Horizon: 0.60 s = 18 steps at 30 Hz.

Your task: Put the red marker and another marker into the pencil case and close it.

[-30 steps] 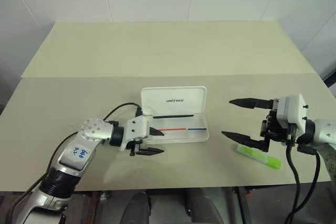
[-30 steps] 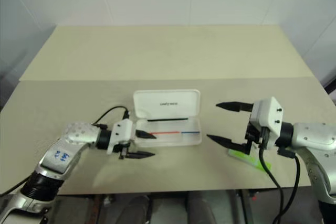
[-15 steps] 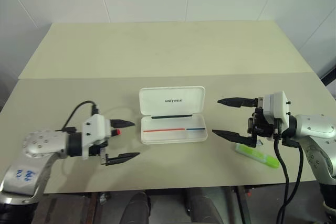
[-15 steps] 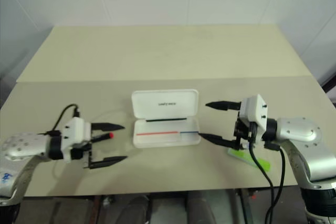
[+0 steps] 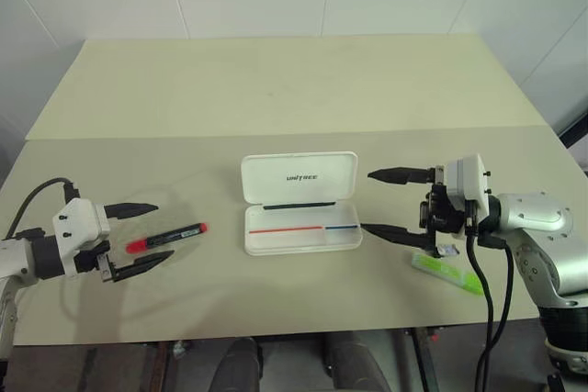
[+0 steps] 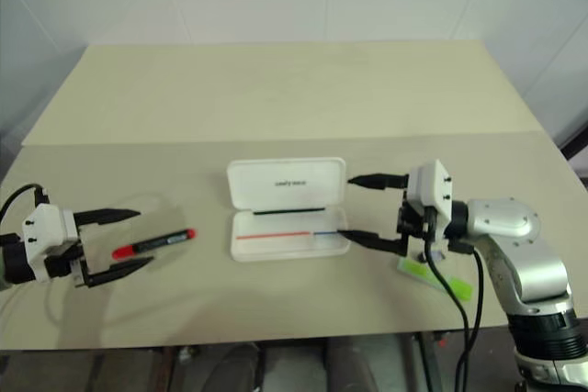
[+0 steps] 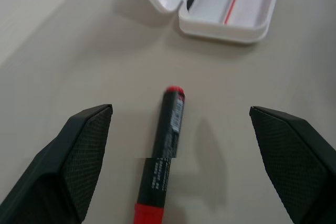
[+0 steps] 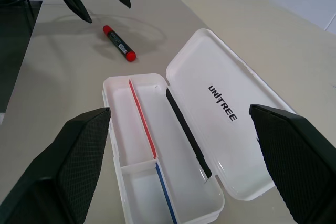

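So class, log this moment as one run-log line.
case: open, empty | red marker: on table | green highlighter: on table | left claw: open | right claw: open

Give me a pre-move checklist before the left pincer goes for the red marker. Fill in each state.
1. Left pincer open: ok.
2. Red marker lying free on the table, lined up between the left pincer's fingers: ok.
3. Pencil case open, lid back: ok.
4. Case tray has room for the markers: ok, only a thin divider line shows.
5. Right pincer open, holding nothing: ok.
6. Green highlighter reachable: cannot tell, partly hidden under the right pincer.
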### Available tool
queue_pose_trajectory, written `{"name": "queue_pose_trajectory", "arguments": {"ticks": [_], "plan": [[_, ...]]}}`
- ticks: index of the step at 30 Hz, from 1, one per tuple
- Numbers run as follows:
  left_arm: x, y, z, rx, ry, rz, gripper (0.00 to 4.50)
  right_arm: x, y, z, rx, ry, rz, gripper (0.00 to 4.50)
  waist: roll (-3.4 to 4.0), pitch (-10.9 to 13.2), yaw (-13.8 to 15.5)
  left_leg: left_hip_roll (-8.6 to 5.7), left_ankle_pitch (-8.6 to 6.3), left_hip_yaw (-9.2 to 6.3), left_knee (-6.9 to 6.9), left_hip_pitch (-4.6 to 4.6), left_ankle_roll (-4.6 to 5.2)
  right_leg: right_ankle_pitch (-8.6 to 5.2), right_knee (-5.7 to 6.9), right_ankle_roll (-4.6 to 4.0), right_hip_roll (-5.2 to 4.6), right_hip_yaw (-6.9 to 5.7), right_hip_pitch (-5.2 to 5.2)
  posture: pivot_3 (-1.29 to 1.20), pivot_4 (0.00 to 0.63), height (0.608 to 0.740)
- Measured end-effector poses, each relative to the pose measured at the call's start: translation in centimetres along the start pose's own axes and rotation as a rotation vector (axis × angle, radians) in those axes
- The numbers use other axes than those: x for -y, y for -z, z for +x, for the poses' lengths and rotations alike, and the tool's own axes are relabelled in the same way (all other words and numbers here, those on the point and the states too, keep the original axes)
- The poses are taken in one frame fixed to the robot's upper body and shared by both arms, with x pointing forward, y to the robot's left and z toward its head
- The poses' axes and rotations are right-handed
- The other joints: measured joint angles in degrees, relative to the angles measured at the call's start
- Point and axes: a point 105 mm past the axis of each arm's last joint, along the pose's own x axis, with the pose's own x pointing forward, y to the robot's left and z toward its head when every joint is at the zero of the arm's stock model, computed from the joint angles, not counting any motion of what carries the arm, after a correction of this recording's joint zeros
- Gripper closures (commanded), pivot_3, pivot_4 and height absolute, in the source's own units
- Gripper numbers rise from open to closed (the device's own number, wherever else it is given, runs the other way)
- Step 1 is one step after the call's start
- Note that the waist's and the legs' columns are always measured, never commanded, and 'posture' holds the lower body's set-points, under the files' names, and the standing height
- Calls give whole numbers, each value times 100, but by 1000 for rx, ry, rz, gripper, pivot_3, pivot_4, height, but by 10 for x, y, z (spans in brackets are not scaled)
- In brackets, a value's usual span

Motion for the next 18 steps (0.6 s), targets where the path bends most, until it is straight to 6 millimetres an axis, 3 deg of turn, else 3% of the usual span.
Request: {"name": "queue_pose_trajectory", "arguments": {"ticks": [11, 18], "plan": [[-26, 26, 12, -59, 44, 1, 40, -6, 3, -4, -17, 39, 13, 0, 0, 0, -17, 10, 0, 2, -4, 6, -1, 0, 21, 0, 10, -1, -5, 0, 150, 740], [-24, 43, 15, -99, 76, -26, 40, -8, -4, -7, -24, 58, -11, 0, 0, 0, -17, 24, 0, 2, -4, 11, -1, 1, 30, 0, 22, -1, -5, 0, 150, 740]]}}
